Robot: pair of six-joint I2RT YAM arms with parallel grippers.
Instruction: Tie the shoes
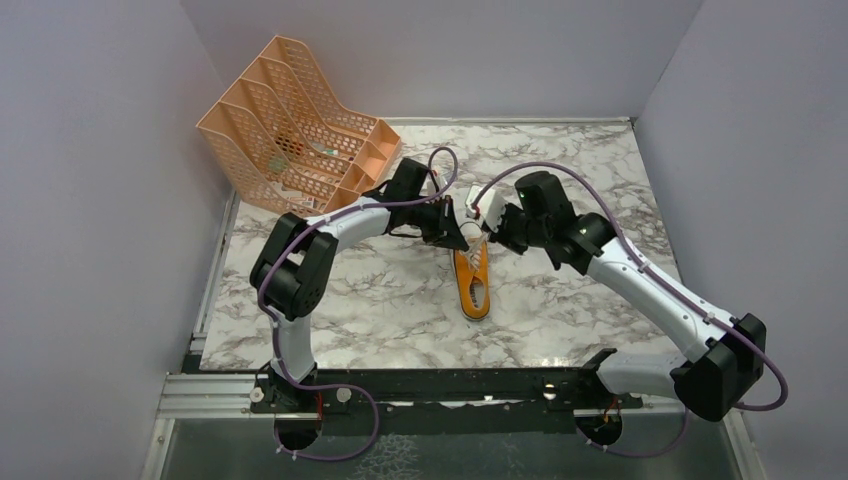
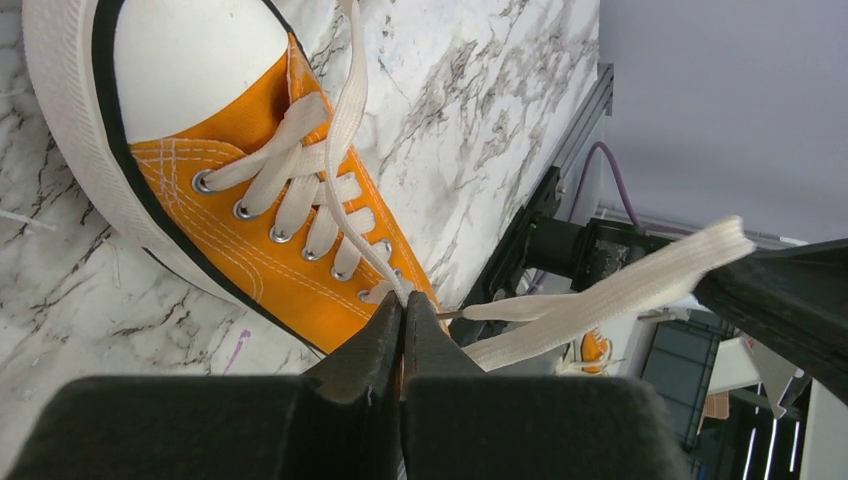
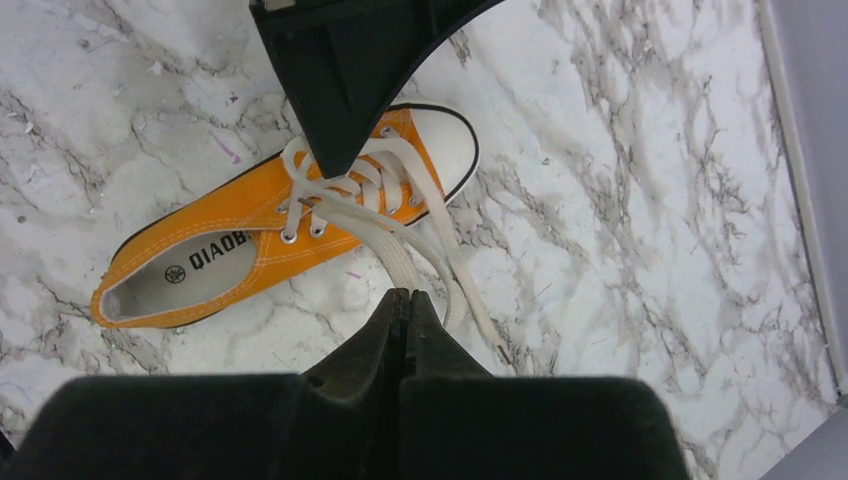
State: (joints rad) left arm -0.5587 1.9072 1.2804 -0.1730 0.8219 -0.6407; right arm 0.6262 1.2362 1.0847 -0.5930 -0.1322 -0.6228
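The orange sneaker (image 1: 474,290) lies on the marble table, with its white toe cap toward the back and its heel toward me. It also shows in the left wrist view (image 2: 250,240) and the right wrist view (image 3: 200,250). Both grippers hang close together above the shoe's laced front. My left gripper (image 2: 405,300) is shut on one white lace (image 2: 345,110) that runs up from the eyelets. My right gripper (image 3: 405,295) is shut on the other white lace (image 3: 385,240), which it holds taut off the shoe. A free lace end (image 3: 480,310) trails on the table beside the toe.
An orange plastic file rack (image 1: 300,130) lies tipped at the back left, close behind the left arm. Grey walls enclose the table on three sides. A metal rail (image 1: 400,385) runs along the near edge.
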